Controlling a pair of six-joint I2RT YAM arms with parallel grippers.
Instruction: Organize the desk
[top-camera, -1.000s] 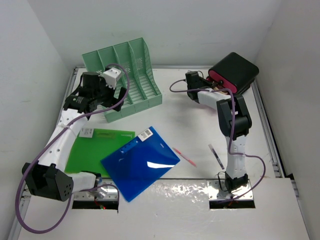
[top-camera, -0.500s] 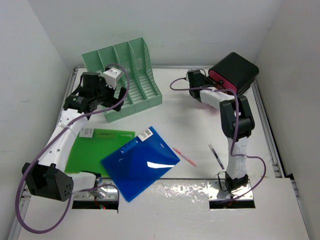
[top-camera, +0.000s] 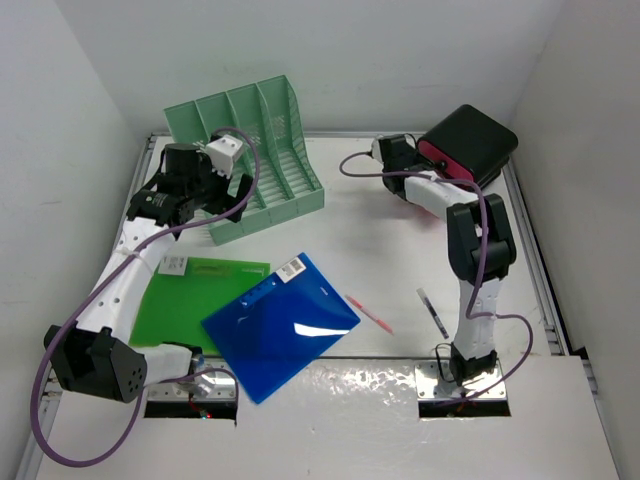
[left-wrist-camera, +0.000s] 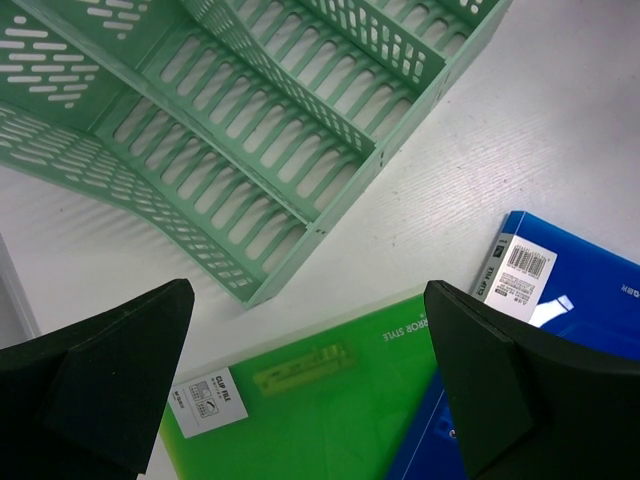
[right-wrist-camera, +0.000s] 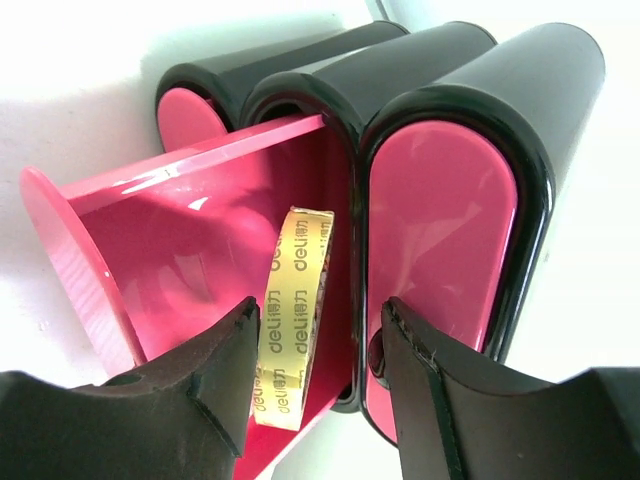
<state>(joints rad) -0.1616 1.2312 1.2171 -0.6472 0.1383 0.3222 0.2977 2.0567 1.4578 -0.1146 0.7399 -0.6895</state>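
The desk (top-camera: 380, 250) is a white tabletop with metal rails. My left gripper (top-camera: 198, 192) hangs open and empty over the near corner of the mint-green file rack (top-camera: 250, 150); in the left wrist view (left-wrist-camera: 310, 300) its fingers span the rack's corner and a green clip file (left-wrist-camera: 330, 410). My right gripper (top-camera: 408, 158) is at the black-and-pink drawer box (top-camera: 470, 145). In the right wrist view (right-wrist-camera: 320, 315) its fingers stand apart over the open pink drawer (right-wrist-camera: 150, 230), where a yellow tape roll (right-wrist-camera: 295, 290) stands on edge by the left finger.
The green clip file (top-camera: 195, 300) lies at front left, a blue folder (top-camera: 280, 325) overlapping its right side. A pink pen (top-camera: 370, 313) and a black pen (top-camera: 433, 312) lie near the right arm's base. White walls close in on three sides.
My right gripper has moved a little back and right, closer to the drawer box. The left arm has not moved.
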